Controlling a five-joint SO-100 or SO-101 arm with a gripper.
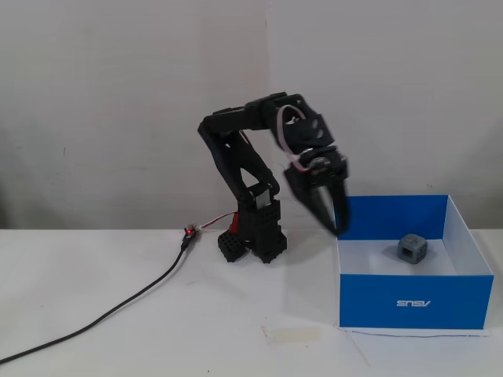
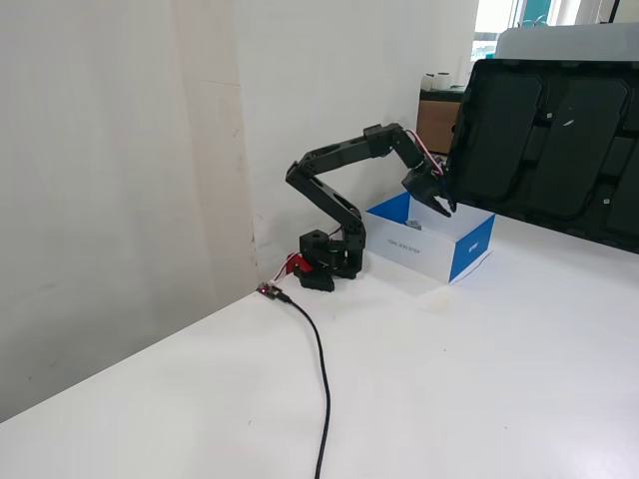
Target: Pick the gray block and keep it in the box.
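Gray block (image 1: 412,249): rests on the white floor of the box, right of centre in the frame of a fixed view; not clearly made out in the other fixed view.
Box (image 1: 416,300): sits on the counter (image 1: 118,322) at lower right of that frame, blue front wall with a small white logo facing the camera; in the other fixed view (image 2: 464,249) it lies right of centre, just beside the arm's base.
Pincer (image 1: 324,209): empty, points down and to the right, tips hanging just over the box's left wall; the 2 fingers overlap in a fixed view so the gap is hard to read there, while the other fixed view (image 2: 442,205) shows them parted.
Key relation: the block lies to the right of the pincer and lower, inside the box, apart from the fingertips and touching nothing but the floor.
Block's axis: a cube, so no long axis to align with.
Task stage: judged done, since the block is in the box and free of the pincer.
Cable (image 1: 118,306): runs across the counter from lower left toward the arm's base (image 1: 255,236).
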